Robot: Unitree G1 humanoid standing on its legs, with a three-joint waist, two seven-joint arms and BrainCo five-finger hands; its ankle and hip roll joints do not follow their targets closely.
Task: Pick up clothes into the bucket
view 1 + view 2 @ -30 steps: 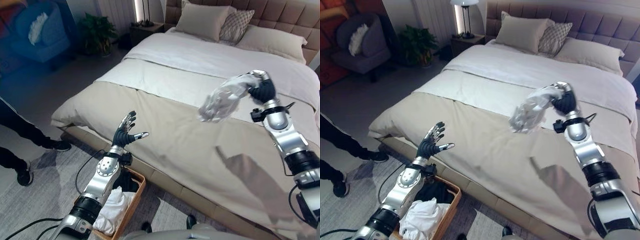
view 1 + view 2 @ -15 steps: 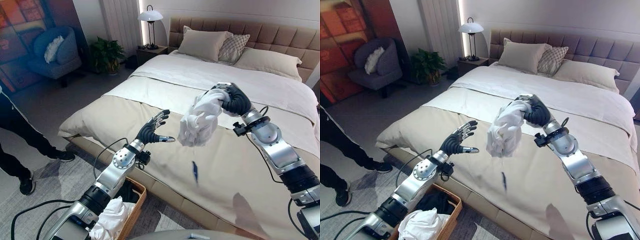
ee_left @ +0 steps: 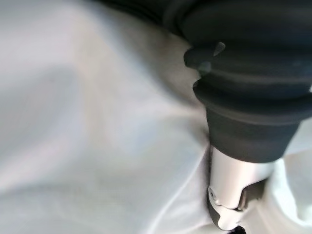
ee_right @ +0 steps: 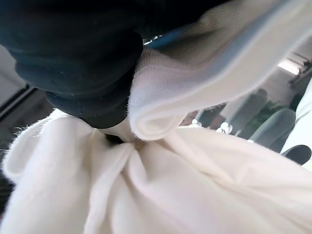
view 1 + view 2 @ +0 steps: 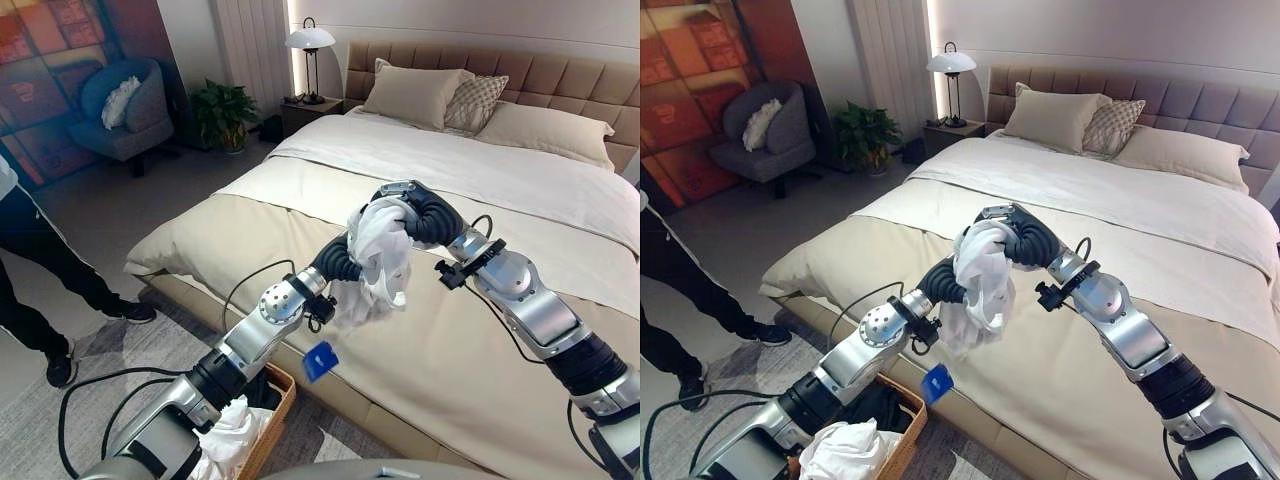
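Handing the white garment across, bucket not yet reached

From my left eye, my right hand (image 5: 425,215) is curled tight on a bunched white garment (image 5: 382,262) that hangs below it over the bed (image 5: 480,340); my left hand (image 5: 338,262) is pressed into the cloth from the other side, fingers buried, but they have not closed yet. From my right eye, the wicker bucket (image 5: 902,440) sits on the floor well below my left hand, already holding white and dark clothes. My left wrist view shows pale cloth right against my hand, my right wrist view folds gathered under my cover. I judge this the carry or hand-over step; next I need a sure left grip, then a swing down over the bucket.
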